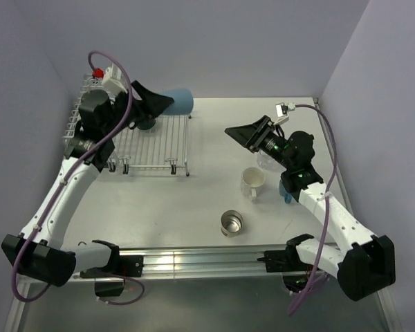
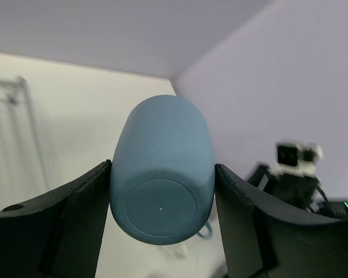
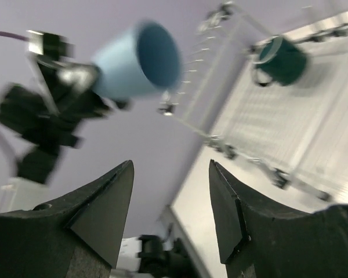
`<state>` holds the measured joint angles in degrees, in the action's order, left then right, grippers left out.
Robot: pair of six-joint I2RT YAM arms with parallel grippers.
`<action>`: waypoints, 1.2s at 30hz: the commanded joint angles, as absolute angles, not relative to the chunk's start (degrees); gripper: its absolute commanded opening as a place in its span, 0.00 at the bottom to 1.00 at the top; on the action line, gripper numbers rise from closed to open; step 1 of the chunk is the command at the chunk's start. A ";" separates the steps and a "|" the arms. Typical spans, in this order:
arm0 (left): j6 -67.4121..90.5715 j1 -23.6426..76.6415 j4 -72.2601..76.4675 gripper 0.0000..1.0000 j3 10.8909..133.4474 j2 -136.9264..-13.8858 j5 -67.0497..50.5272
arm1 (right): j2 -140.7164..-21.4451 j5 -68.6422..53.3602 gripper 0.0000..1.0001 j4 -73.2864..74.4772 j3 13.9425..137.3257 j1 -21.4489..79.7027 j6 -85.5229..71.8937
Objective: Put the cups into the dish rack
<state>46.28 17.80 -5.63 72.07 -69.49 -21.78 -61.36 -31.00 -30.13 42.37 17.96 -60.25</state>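
My left gripper (image 1: 167,102) is shut on the blue tumbler (image 1: 181,99) and holds it on its side in the air over the far right corner of the silver dish rack (image 1: 167,142). In the left wrist view the tumbler's base (image 2: 161,197) sits between both fingers. A dark teal mug (image 1: 146,123) lies on the rack's grid, also in the right wrist view (image 3: 283,58). My right gripper (image 1: 236,133) is open and empty, raised over the table middle (image 3: 170,168). The cream mug (image 1: 253,179) and steel cup (image 1: 231,223) stand on the table. The blue mug (image 1: 285,191) and clear glass (image 1: 265,160) are partly hidden behind the right arm.
The rack's taller basket section (image 1: 81,114) is at the far left, behind the left arm. Purple walls close the table on the left, back and right. A metal rail (image 1: 194,261) runs along the near edge between the arm bases.
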 commanded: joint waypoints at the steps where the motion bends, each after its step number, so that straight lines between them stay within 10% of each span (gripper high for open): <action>1: 35.78 17.67 -19.75 0.00 82.95 -74.25 -4.51 | -56.96 -22.77 0.62 -10.33 47.45 17.75 -48.09; 23: 22.85 24.08 -39.01 0.00 124.53 -122.58 26.71 | -50.62 -13.36 0.62 10.46 49.84 17.84 -32.08; 36: 20.65 22.68 -41.22 0.04 130.79 -129.20 26.55 | -53.26 -13.71 0.62 9.14 48.69 17.84 -31.64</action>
<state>21.78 23.07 -41.87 129.34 -129.49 26.39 -52.99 -13.96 10.76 48.42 17.96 -32.47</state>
